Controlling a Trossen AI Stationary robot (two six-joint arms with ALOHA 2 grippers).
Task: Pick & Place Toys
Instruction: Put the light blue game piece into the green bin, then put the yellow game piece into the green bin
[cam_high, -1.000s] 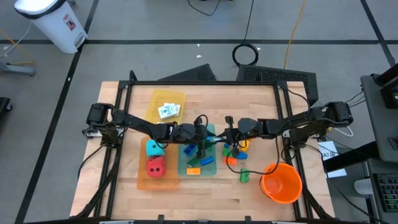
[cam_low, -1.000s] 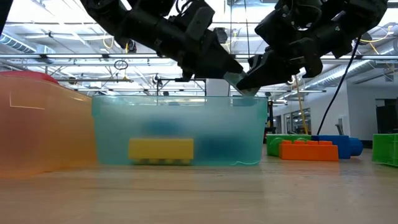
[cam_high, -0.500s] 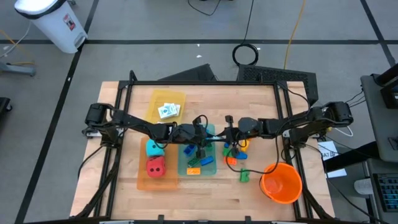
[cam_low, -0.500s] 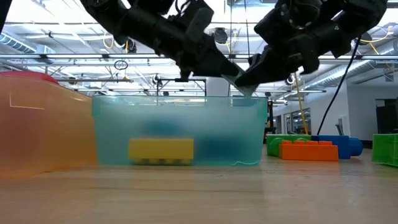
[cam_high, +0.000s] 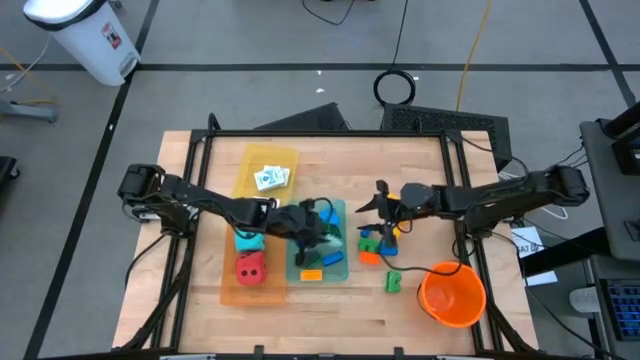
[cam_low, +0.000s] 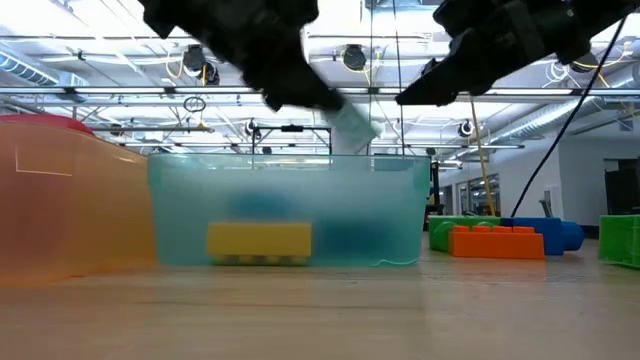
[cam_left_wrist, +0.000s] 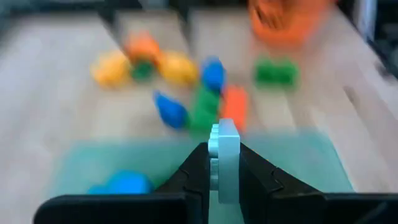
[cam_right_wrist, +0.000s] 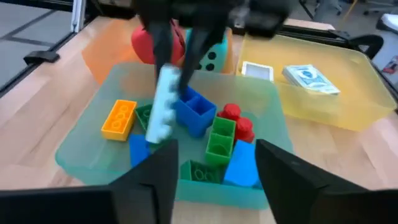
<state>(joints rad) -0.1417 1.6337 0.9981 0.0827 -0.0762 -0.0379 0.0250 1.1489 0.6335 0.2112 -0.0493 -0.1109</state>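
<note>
My left gripper (cam_high: 320, 228) is shut on a pale blue-white brick (cam_right_wrist: 160, 106) above the teal tray (cam_high: 340, 268). The tray holds several bricks: orange (cam_right_wrist: 118, 118), blue (cam_right_wrist: 196, 112), green (cam_right_wrist: 219, 140), red (cam_right_wrist: 235, 119). My right gripper (cam_right_wrist: 214, 186) is open and empty. It stands right of the tray, over the loose bricks (cam_high: 378, 242) on the table (cam_high: 420, 160). A red die (cam_high: 250, 268) and a teal die (cam_high: 247, 240) lie in the orange tray. White cards (cam_high: 270, 178) lie in the yellow tray. My left gripper pinches the pale brick between its two fingers (cam_left_wrist: 198, 168) at the brick's upper end (cam_right_wrist: 166, 76). The fingers come from above, slanting down to the right. The brick hangs below them, steeply tilted, clear of the tray and the bricks in it (cam_low: 352, 125).
The big orange bucket (cam_high: 452, 293) stands at the near right. A green brick (cam_high: 392, 283) and an orange brick (cam_high: 372, 257) lie on the table between the bucket and the teal tray. The yellow tray (cam_high: 262, 158) is at the far left, the orange tray (cam_high: 232, 290) at the near left.
The two grippers met at the pale brick above the teal tray. My right gripper has drawn back from it toward the table's right edge. My left gripper has taken the brick and carried it a little toward the left and near side, over the tray.
</note>
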